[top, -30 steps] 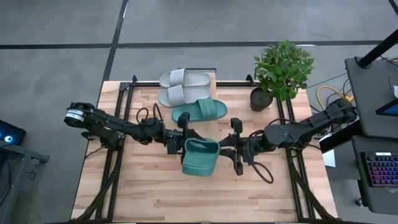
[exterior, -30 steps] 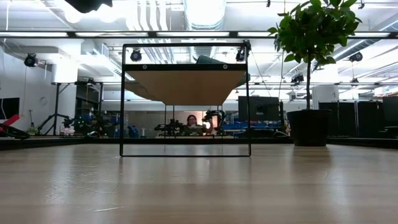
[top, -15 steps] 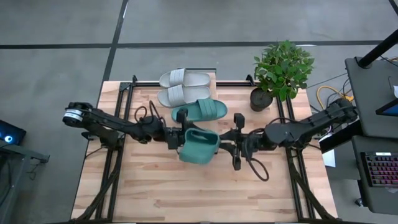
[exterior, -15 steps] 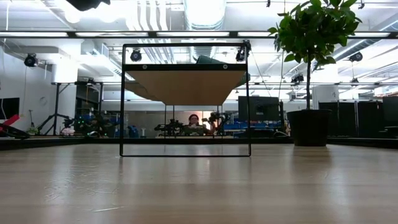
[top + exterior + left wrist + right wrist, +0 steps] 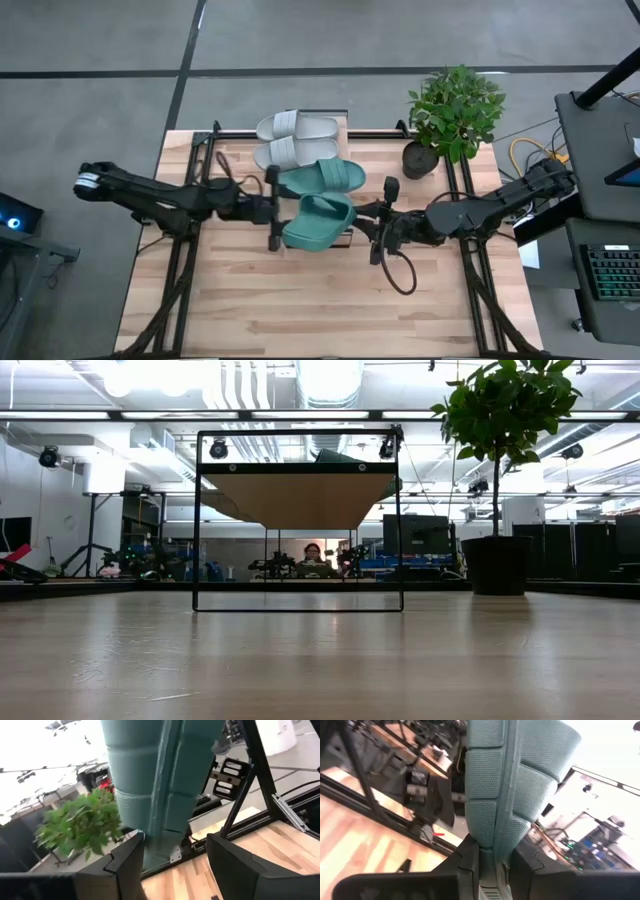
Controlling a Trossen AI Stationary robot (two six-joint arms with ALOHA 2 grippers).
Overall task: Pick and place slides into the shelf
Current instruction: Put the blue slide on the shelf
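Observation:
Two pale slides (image 5: 295, 127) (image 5: 293, 152) and one teal slide (image 5: 322, 178) lie on the shelf (image 5: 300, 500) at the table's far middle. A second teal slide (image 5: 318, 220) hangs in the air just in front of the shelf, with my right gripper (image 5: 362, 222) shut on its right end. My left gripper (image 5: 282, 212) stands open at the slide's left end. In the left wrist view its fingers (image 5: 125, 870) flank the slide (image 5: 155, 795) without touching it. My right gripper pinches the teal slide's end nearest the table's right edge (image 5: 492, 847) between its two fingers (image 5: 467, 862). It comes in about level from the table's right, along the slide's length. The ribbed sole faces the wrist camera. The slide is lifted clear of the table.
A potted plant (image 5: 452, 115) stands at the far right, beside the shelf. Dark frame rails (image 5: 180, 270) run along the table's left and right sides. Bare wood (image 5: 320, 310) lies toward the near edge. A desk with a keyboard (image 5: 610, 270) stands off the table's right.
My left gripper has opened, let go of the teal slide and drawn back toward the table's left edge. My right gripper has moved a little toward the shelf while its wrist turned. The slide has swung from the near side toward the shelf.

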